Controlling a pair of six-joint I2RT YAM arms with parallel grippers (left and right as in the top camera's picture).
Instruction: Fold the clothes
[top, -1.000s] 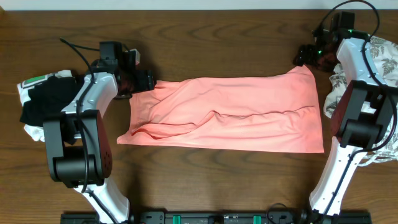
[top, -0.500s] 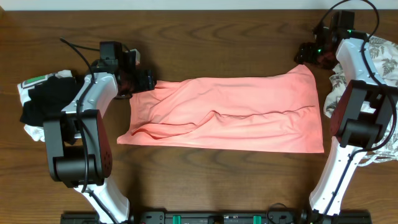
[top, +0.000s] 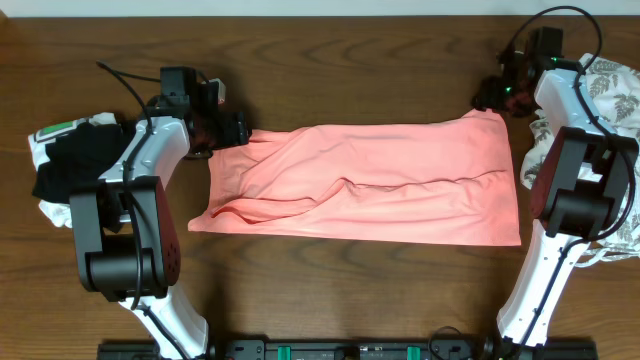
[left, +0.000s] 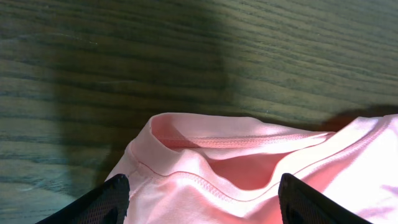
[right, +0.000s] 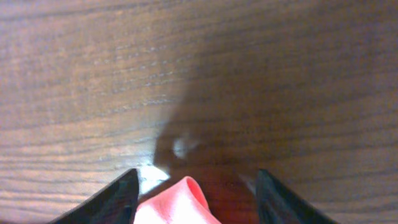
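The salmon-pink T-shirt (top: 380, 185) lies spread flat across the middle of the table, with a few creases. My left gripper (top: 234, 130) sits at the shirt's far left corner. In the left wrist view it (left: 202, 202) is open, its black fingers (left: 102, 202) standing either side of the stitched hem (left: 217, 140). My right gripper (top: 490, 98) is at the far right corner. In the right wrist view it (right: 196, 190) is open, with a raised pink fold (right: 180, 202) between the jaws. The fold is close to the left finger and there is a gap on the right.
A black-and-white bundle (top: 65, 165) lies at the table's left edge beside the left arm. A white garment with grey leaf print (top: 615, 95) is heaped at the right edge behind the right arm. Bare wood (top: 350, 60) runs along the far side.
The right wrist has shifted slightly at the shirt's far right corner. The left arm and the shirt have not moved.
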